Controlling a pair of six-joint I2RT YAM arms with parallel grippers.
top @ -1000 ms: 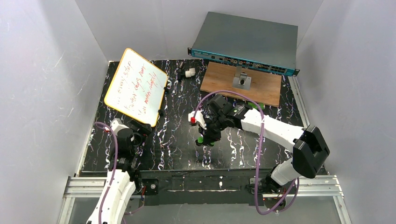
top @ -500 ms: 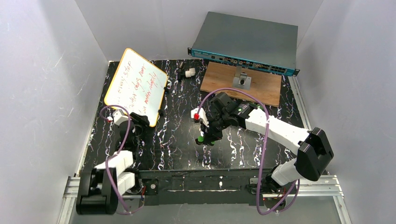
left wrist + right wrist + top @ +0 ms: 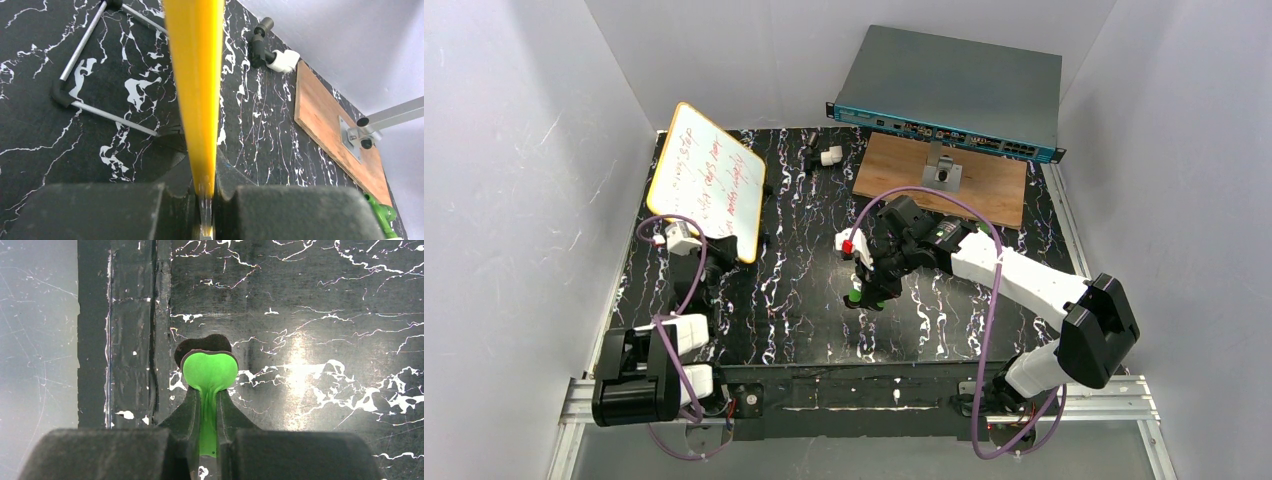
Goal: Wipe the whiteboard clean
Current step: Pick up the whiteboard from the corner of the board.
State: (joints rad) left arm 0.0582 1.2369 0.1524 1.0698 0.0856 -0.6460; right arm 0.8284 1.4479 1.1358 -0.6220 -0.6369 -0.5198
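Observation:
The whiteboard [image 3: 709,180], white with a yellow-orange rim and red handwriting, stands tilted at the table's left rear. My left gripper [image 3: 711,256] is shut on its lower edge. In the left wrist view the yellow rim [image 3: 195,75] runs edge-on straight up from between the fingers of the left gripper [image 3: 204,167]. My right gripper [image 3: 869,283] hangs over the middle of the table, pointing down, shut on a bright green object [image 3: 854,297]. In the right wrist view the green object [image 3: 210,370] bulges out beyond the tips of the right gripper [image 3: 209,397], well above the black marbled table [image 3: 325,315].
A grey network switch [image 3: 949,90] lies at the back, with a brown wooden board [image 3: 984,190] carrying a metal bracket [image 3: 942,172] in front of it. A small black-and-white part [image 3: 824,156] lies near the whiteboard. Thin metal stand legs [image 3: 100,112] rest behind the board. White walls close in both sides.
My left gripper went from open to shut on the whiteboard's lower edge as the arm folded back. The board has swung left and stands steeper. The right arm barely moved.

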